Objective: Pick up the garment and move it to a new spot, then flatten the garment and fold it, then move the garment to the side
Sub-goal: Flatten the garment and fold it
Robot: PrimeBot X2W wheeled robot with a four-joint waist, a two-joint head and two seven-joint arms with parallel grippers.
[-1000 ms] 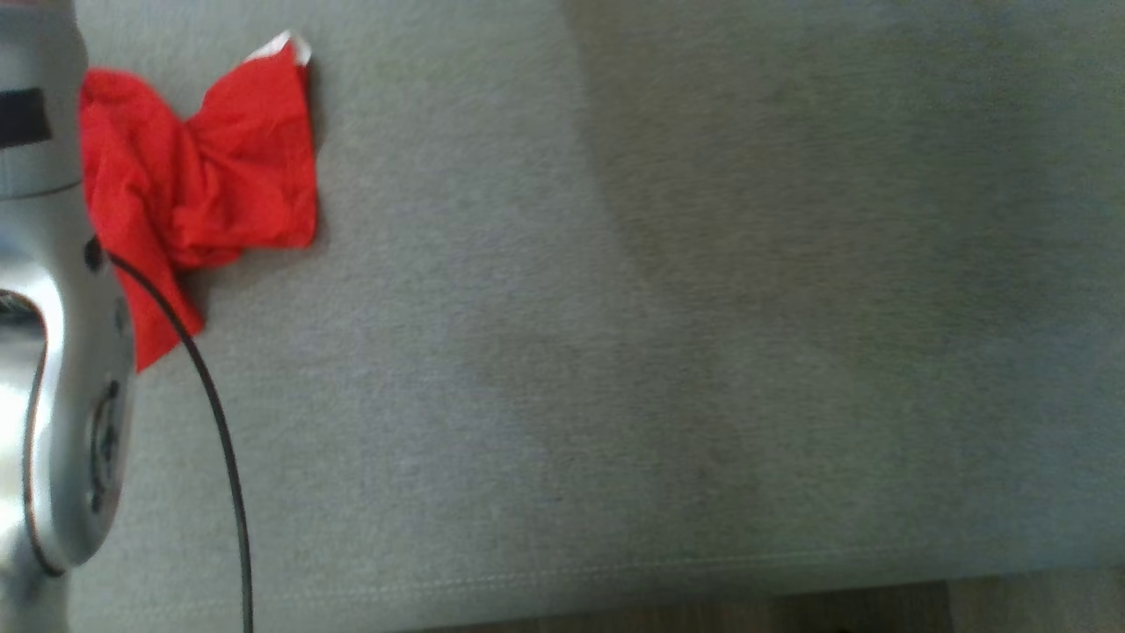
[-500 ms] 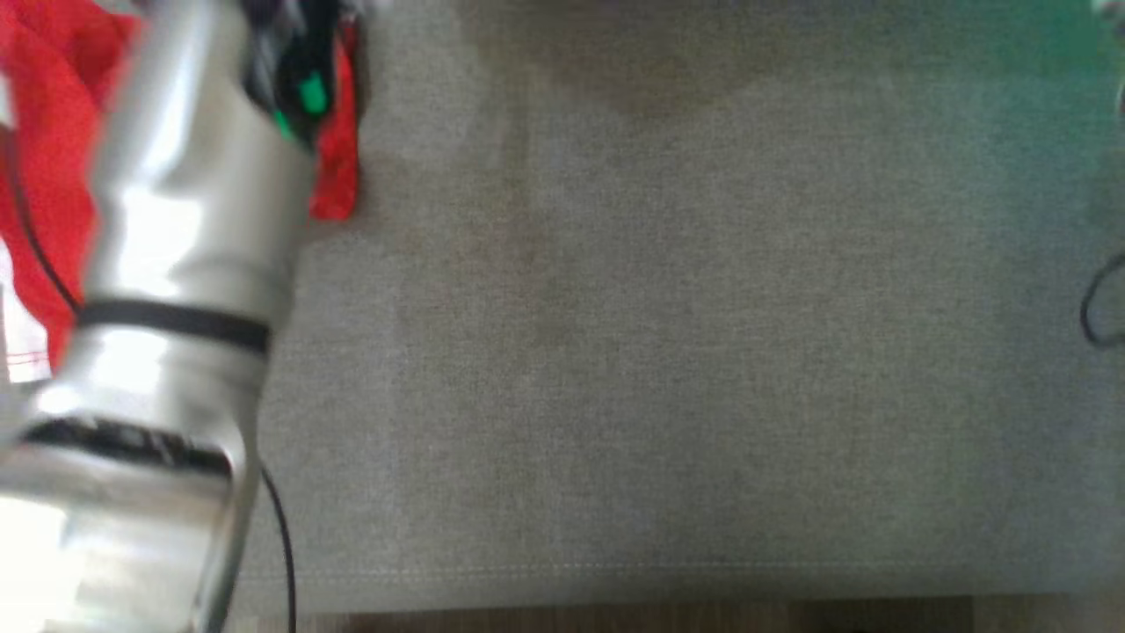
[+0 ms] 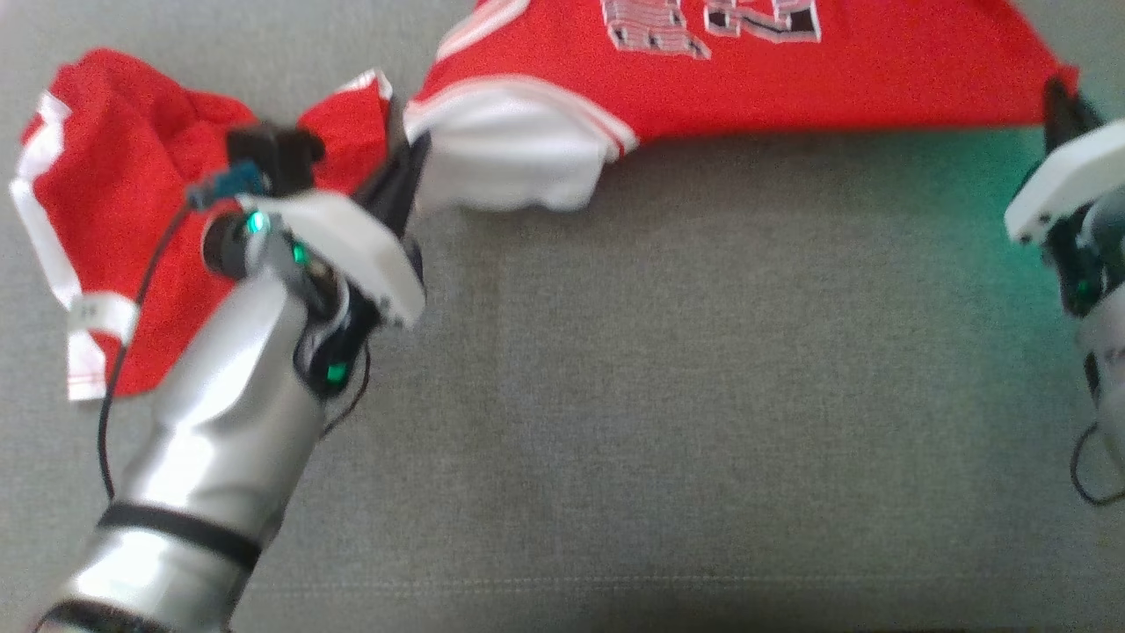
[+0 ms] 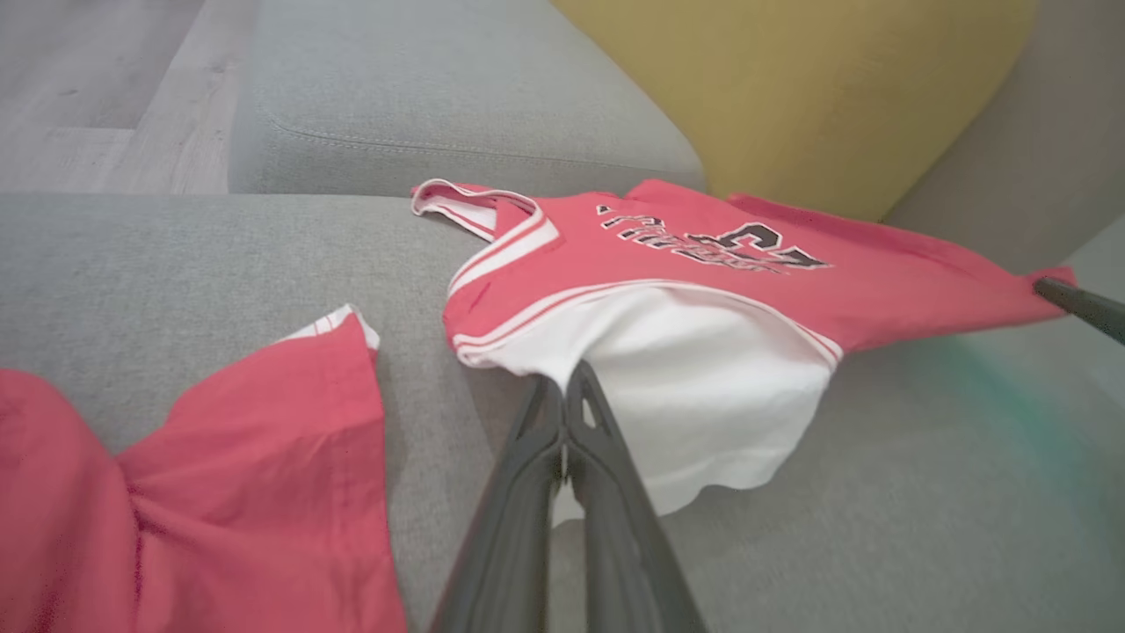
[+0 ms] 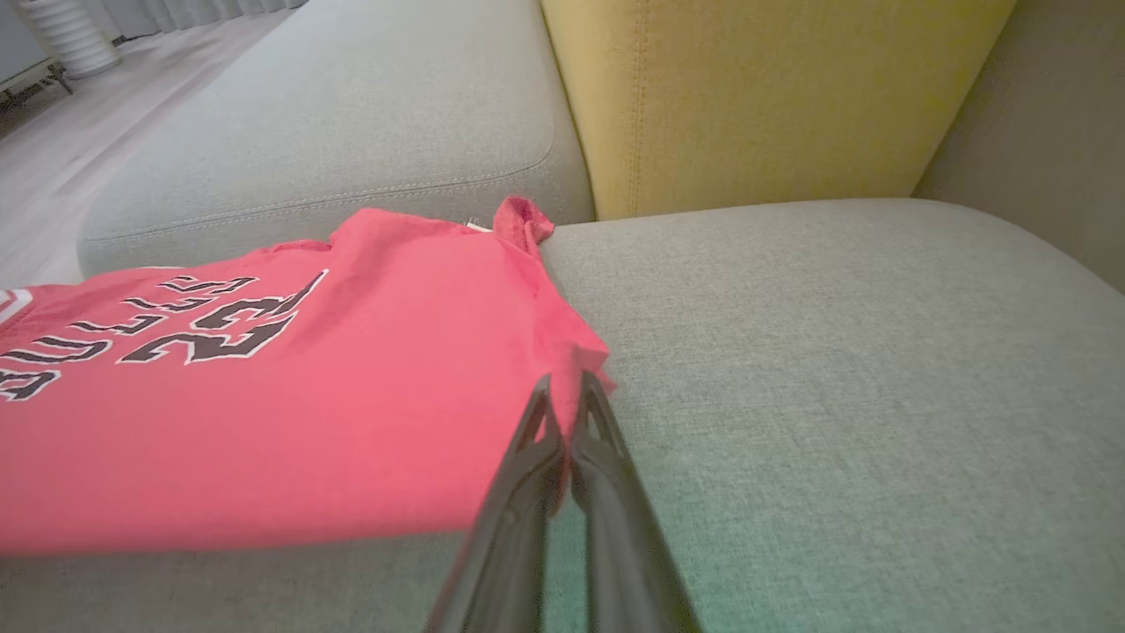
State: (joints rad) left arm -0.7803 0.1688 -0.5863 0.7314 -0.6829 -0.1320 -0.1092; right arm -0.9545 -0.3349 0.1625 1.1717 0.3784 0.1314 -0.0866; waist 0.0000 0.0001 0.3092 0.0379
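Sofa [image 3: 668, 396] grey, yellow cushion [image 5: 773, 97] behind, wood floor [image 4: 88, 97] beyond; left pincer [image 4: 562, 380], right pincer [image 5: 562, 382] each clenched on red jersey [image 3: 879, 79].

The basketball jersey [image 3: 791, 79] was made of thin, smooth red cloth with a white sleeve. The sofa seat [image 3: 703, 396] was covered in grey, matt, coarse-woven fabric, and the yellow cushion [image 5: 747, 97] likewise. The left forearm [image 3: 228, 440] was finished in glossy silver metal; the floor [image 4: 97, 105] was seen as pale wood.
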